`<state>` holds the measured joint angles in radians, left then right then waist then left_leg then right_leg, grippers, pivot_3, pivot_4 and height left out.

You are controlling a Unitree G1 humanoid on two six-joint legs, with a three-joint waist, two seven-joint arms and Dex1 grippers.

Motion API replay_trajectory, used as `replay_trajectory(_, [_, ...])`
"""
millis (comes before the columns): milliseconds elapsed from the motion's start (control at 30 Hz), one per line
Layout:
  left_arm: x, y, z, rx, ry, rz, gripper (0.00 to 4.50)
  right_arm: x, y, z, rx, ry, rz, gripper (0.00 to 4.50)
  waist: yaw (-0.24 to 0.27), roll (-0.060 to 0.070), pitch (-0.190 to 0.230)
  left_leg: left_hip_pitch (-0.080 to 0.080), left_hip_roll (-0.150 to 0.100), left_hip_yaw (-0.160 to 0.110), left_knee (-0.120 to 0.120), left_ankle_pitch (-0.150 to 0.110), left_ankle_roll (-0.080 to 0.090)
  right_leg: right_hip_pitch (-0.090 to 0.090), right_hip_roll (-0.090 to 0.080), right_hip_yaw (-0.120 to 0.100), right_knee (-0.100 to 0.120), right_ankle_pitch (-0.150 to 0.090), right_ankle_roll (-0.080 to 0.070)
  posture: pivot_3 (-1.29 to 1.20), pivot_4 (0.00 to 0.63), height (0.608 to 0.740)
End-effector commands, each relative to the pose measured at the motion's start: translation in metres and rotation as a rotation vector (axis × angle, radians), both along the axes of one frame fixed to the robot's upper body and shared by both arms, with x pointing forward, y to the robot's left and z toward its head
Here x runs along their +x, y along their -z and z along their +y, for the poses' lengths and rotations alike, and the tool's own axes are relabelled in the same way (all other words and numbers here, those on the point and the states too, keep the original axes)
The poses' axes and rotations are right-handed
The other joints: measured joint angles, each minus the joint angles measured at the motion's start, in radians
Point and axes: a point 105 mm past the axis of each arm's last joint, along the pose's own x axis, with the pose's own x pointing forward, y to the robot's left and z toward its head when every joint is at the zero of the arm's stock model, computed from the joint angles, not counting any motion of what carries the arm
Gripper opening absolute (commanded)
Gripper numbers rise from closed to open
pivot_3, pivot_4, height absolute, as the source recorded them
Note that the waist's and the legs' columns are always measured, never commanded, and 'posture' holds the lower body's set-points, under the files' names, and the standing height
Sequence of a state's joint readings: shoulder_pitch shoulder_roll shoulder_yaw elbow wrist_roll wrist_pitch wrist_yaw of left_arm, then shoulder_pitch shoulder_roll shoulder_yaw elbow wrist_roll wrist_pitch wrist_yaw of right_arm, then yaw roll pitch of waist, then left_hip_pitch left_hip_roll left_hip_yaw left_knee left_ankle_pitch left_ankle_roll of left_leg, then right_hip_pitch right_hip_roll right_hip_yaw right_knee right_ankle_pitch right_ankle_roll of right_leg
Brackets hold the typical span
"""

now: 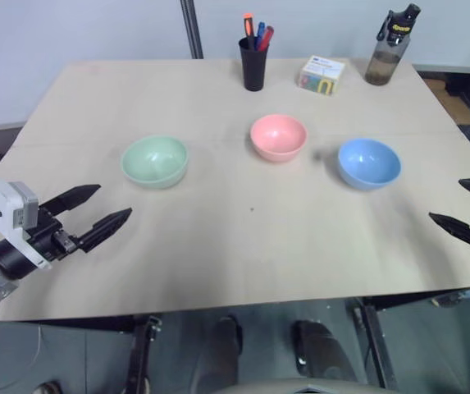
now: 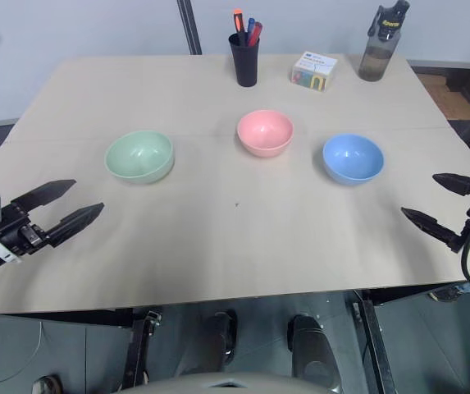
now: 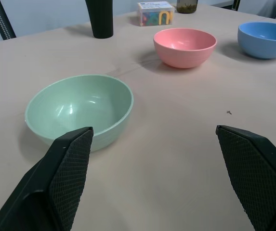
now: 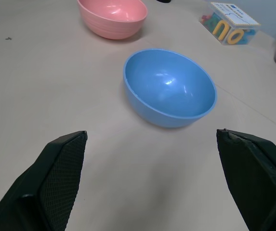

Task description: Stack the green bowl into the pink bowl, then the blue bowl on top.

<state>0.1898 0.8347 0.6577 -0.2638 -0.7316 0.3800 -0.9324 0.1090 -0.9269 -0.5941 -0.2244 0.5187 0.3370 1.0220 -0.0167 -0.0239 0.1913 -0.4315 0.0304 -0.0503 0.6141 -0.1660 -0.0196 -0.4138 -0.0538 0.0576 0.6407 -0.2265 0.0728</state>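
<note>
- Head views: three bowls sit apart in a loose row on the table (image 1: 218, 271). Green bowl (image 1: 154, 161) on the left, pink bowl (image 1: 278, 136) in the middle and a bit farther back, blue bowl (image 1: 369, 162) on the right. All upright, empty, none stacked.
- Back edge clutter: black pen cup (image 1: 253, 62) with markers behind the pink bowl, small card box (image 1: 321, 75) to its right, water bottle (image 1: 392, 48) at the far right. All well apart from the bowls, nothing between the bowls.
- Left gripper (image 1: 101, 211) hangs over the near left table edge, fingers spread wide, empty, pointing toward the green bowl, not touching it.
- Right gripper (image 2: 435, 203) at the near right edge, fingers spread wide, empty, short of the blue bowl.
- Left wrist view: green bowl just beyond the left finger tip, bare table ahead between the fingers. Pink bowl and blue bowl farther on; cup, box and bottle behind. Small dark speck (image 3: 229, 112) on the table.
- Right wrist view: blue bowl sits ahead between the spread fingers, clear gap to both. Pink bowl beyond it, card box off to the side.
</note>
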Motion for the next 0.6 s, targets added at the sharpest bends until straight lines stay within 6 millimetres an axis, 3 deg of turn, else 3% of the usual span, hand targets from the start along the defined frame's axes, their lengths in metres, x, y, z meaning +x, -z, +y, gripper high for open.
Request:
replay_trajectory(33, [-0.001,-0.012,0.003,0.02,0.001,-0.046,4.32,0.002,-0.014,0.003,-0.025,-0.011,-0.056,4.5,0.0,0.0,0.0,0.0,0.0,0.0,0.0,0.0,0.0,0.0,0.0,0.0,0.0,0.0,0.0,0.0,0.15,0.74])
replay_trajectory(300, [0.003,-0.014,-0.026,-0.032,0.084,-0.073,4.32,0.027,-0.01,0.039,0.0,-0.074,-0.084,4.5,0.0,0.0,0.0,0.0,0.0,0.001,0.0,0.0,0.0,0.0,0.0,0.001,0.0,0.0,0.0,0.0,0.15,0.74])
replay_trajectory(467, [0.002,-0.019,-0.06,-0.067,0.204,-0.111,4.32,0.056,-0.004,0.103,0.02,-0.243,-0.077,4.5,-0.014,0.0,0.0,0.001,0.001,0.002,0.0,0.0,0.0,0.0,0.001,0.002,0.0,0.0,0.0,0.0,0.15,0.74])
replay_trajectory(600, [0.0,-0.02,-0.072,-0.094,0.238,-0.12,4.32,0.084,0.001,0.157,-0.027,-0.373,-0.116,4.5,-0.025,0.0,0.0,0.001,0.001,0.002,0.0,0.0,0.0,0.0,0.002,0.002,0.001,0.002,-0.002,0.0,0.15,0.74])
